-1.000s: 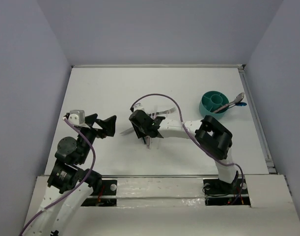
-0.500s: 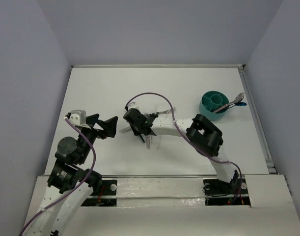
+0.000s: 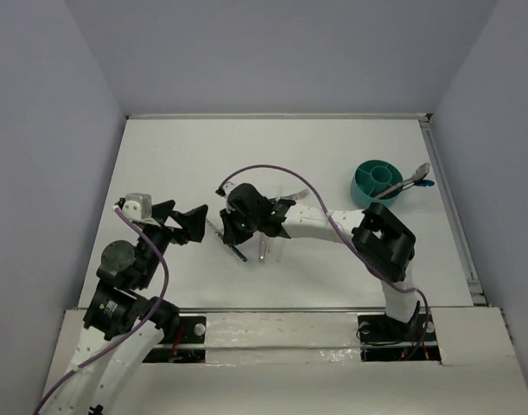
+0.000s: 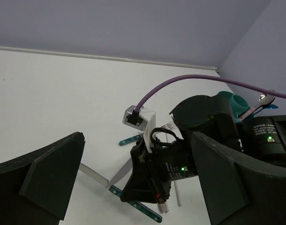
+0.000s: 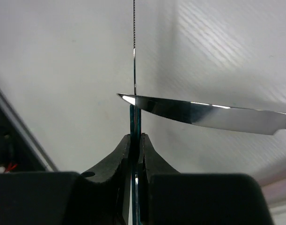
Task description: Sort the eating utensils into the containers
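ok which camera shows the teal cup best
Top external: the teal cup is seen whole from above, with utensils leaning out. Left wrist catches only part of it behind the right arm; right wrist misses it.

A white flat table fills the middle of the top view. On it, at the upper right, stands a round teal-green cup. Near the centre are a grey fork, a silver metal knife, a pale clear stick and a thin teal plastic piece.
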You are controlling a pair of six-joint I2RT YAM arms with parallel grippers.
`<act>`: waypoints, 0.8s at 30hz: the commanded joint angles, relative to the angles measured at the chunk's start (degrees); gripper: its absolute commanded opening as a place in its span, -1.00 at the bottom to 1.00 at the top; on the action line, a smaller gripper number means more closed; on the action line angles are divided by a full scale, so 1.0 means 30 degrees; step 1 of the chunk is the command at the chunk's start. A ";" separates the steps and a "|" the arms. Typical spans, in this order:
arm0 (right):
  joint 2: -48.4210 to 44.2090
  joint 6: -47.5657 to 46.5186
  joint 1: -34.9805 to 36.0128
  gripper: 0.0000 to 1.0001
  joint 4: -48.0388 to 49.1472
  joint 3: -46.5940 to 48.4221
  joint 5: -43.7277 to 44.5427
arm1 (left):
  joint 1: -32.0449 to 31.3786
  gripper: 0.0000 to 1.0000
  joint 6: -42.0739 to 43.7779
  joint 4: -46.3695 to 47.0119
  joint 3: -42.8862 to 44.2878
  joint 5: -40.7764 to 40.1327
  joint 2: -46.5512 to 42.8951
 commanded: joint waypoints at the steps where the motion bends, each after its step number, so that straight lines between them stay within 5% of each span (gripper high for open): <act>1: -0.1719 0.0095 -0.0173 -1.00 0.2967 -0.0122 -0.6483 | 0.0112 0.98 -0.0142 0.0898 0.0689 0.0144 0.0085; 6: -0.2451 0.0475 -0.0173 -1.00 0.4051 -0.0209 -0.7990 | 0.0288 0.98 -0.0083 0.0869 0.0689 0.0027 -0.0032; 19: -0.7804 0.1969 -0.3655 -1.00 0.8504 -0.5771 0.1670 | 0.0493 0.98 -0.0082 0.0927 0.0836 -0.0707 -0.0940; 24: -1.0623 0.1768 -0.5270 -1.00 1.0091 -0.8091 0.1238 | 0.0493 0.98 -0.0287 0.1249 0.0660 0.0348 -0.0590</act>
